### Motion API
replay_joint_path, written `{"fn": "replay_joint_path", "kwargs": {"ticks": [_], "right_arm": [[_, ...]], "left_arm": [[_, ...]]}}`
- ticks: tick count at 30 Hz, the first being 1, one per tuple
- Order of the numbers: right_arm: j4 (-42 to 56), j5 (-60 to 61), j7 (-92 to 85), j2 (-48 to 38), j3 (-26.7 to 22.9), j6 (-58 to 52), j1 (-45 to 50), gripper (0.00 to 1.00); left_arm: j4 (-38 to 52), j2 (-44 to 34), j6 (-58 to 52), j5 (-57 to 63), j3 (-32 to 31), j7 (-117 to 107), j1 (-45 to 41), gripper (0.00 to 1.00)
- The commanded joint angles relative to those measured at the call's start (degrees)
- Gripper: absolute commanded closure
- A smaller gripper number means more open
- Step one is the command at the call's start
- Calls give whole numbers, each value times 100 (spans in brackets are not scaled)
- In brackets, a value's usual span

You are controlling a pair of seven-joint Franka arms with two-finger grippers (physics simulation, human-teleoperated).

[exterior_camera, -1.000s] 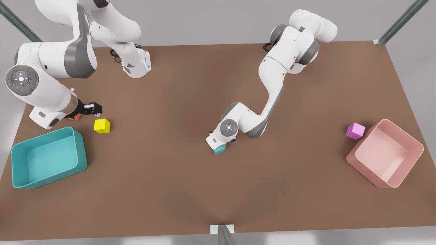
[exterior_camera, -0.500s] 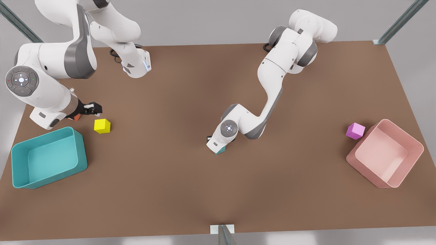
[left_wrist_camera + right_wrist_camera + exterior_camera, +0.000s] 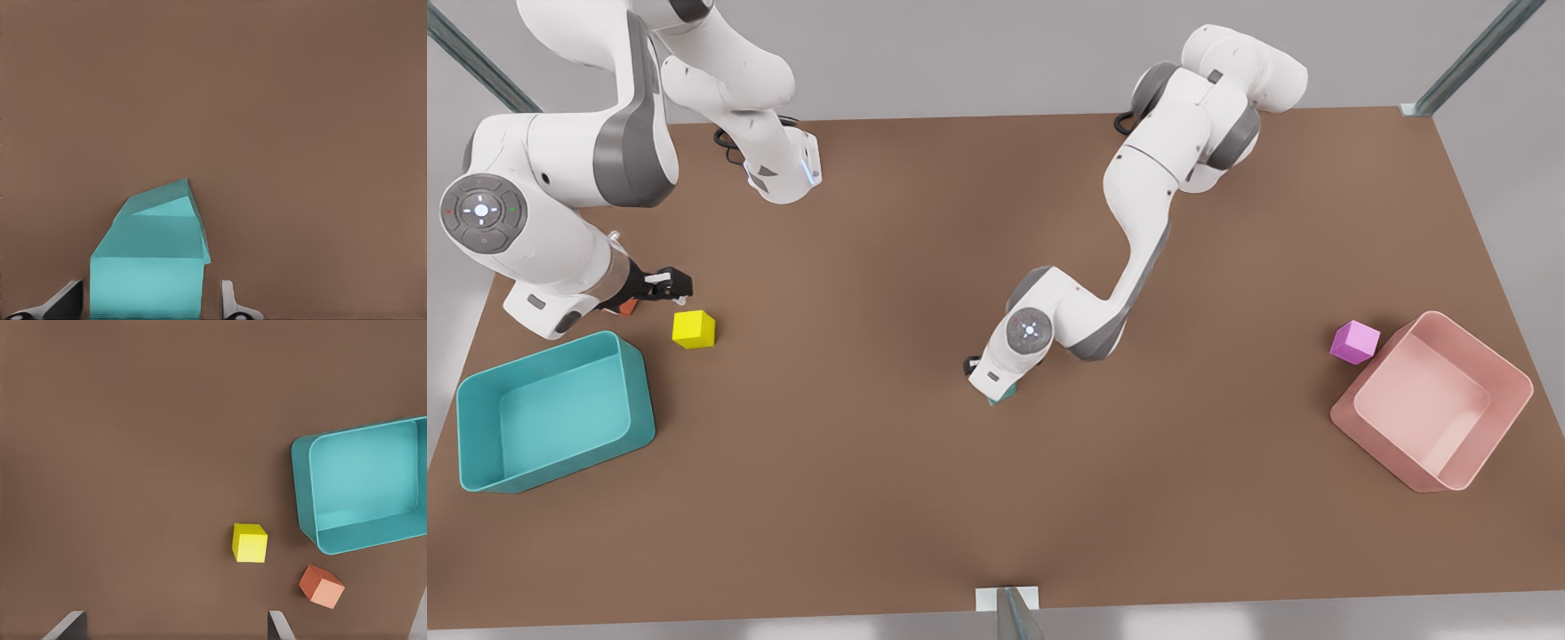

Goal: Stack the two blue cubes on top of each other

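Left wrist view, two smooth blue cubes [image 3: 150,267] stacked crooked, left gripper [image 3: 148,303] open around them, right gripper [image 3: 177,627] open, waiting above yellow cube [image 3: 249,543].

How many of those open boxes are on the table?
2. A teal box at the front view's left, near the yellow cube; a pink box at its right, beside the pink cube.

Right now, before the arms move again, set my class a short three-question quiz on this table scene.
1. True or false: the right claw, waiting open near the teal bin, holds the yellow cube.
2. Which cube sits nearest the pink bin? A yellow, B magenta, C teal.
3. Fill in: the left claw, at mid-table, straddles a ____ cube.

Key: 1 false. 2 B, the magenta cube. 3 teal: the teal cube.
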Motion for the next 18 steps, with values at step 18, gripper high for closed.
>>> {"fn": "replay_joint_path", "kwargs": {"ticks": [18], "right_arm": [[12, -33, -32, 3, -7, -3, -42, 0]], "left_arm": [[-1060, -3925, -4551, 659, 469, 4484, 2972, 0]]}}
